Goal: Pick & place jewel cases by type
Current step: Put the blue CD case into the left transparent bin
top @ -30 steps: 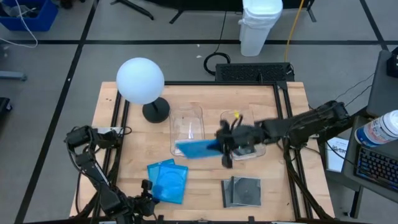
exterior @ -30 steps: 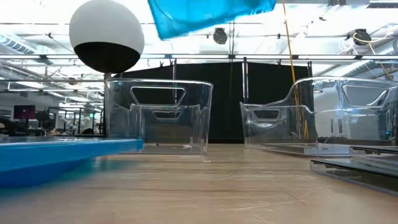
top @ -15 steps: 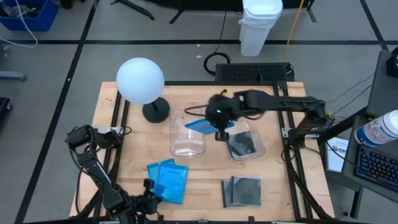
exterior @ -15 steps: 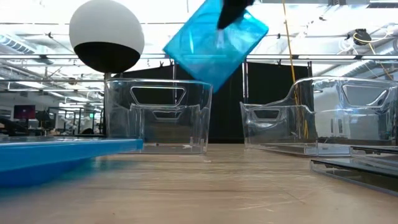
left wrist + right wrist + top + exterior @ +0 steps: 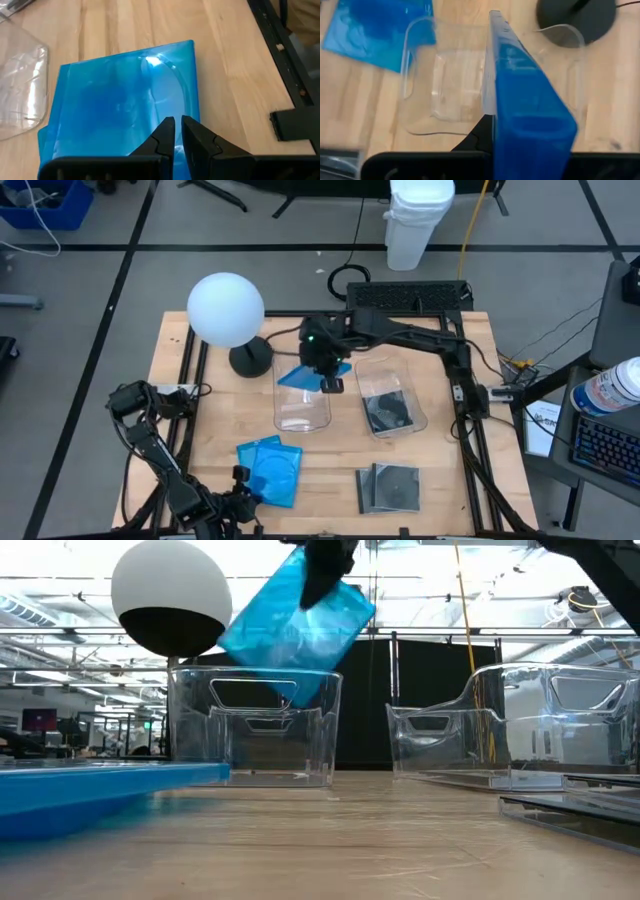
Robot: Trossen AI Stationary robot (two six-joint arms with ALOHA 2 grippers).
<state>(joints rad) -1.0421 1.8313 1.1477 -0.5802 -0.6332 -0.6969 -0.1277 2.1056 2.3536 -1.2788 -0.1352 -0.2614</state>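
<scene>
My right gripper [image 5: 328,372] is shut on a translucent blue jewel case [image 5: 298,377] above the far end of the left clear bin [image 5: 300,405]. In the low view the case [image 5: 295,625] hangs slanted, its lower corner at the height of the bin's rim [image 5: 255,673]. Two more blue cases [image 5: 270,470] lie stacked on the table near its front edge. My left gripper [image 5: 177,127], fingers slightly open, is right over them; I cannot tell whether it touches them. Dark cases lie in the right bin [image 5: 392,408] and on the table [image 5: 388,486]. My right gripper pinches the blue case between its two fingers at one edge [image 5: 496,125], which is the upper one in the low view [image 5: 318,585]. The fingers come from above. The case hangs tilted below them, clear of the table.
A lamp with a white globe [image 5: 226,310] and a dark foot [image 5: 250,360] stands just left of the left bin. The two bins stand side by side mid-table. Bare wood [image 5: 330,470] lies between the blue stack and the dark cases.
My right gripper has carried the blue case from over the right bin toward the table's far left, over the left bin. The case has tipped from nearly level to slanted and has come down toward the bin's rim.
</scene>
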